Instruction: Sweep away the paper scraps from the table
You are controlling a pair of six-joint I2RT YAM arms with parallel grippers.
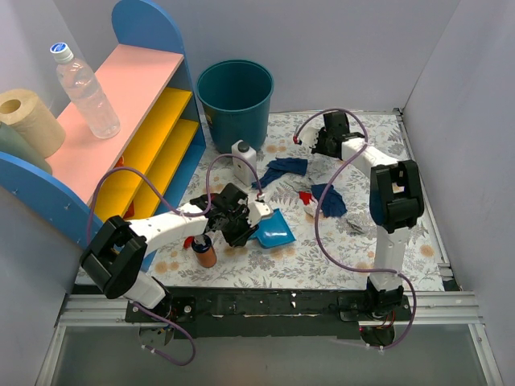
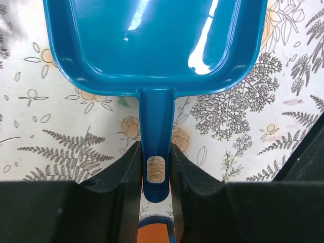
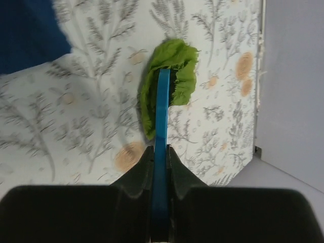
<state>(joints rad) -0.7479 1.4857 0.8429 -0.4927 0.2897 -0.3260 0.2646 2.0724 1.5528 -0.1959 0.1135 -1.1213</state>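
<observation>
Clamped: dustpan in left end effector, brush in right end effector, over far-edge green scrap. Needed low panward strokes.

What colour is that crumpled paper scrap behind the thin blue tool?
The crumpled paper scrap is bright green; the right wrist view shows it best.

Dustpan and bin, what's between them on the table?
In the top view, a white bottle stands between the dustpan and the bin, dark blue scraps beside it.

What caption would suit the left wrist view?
Left gripper, jaws shut on the handle of the blue dustpan, its visible pan empty, on the fern-printed table.
</observation>
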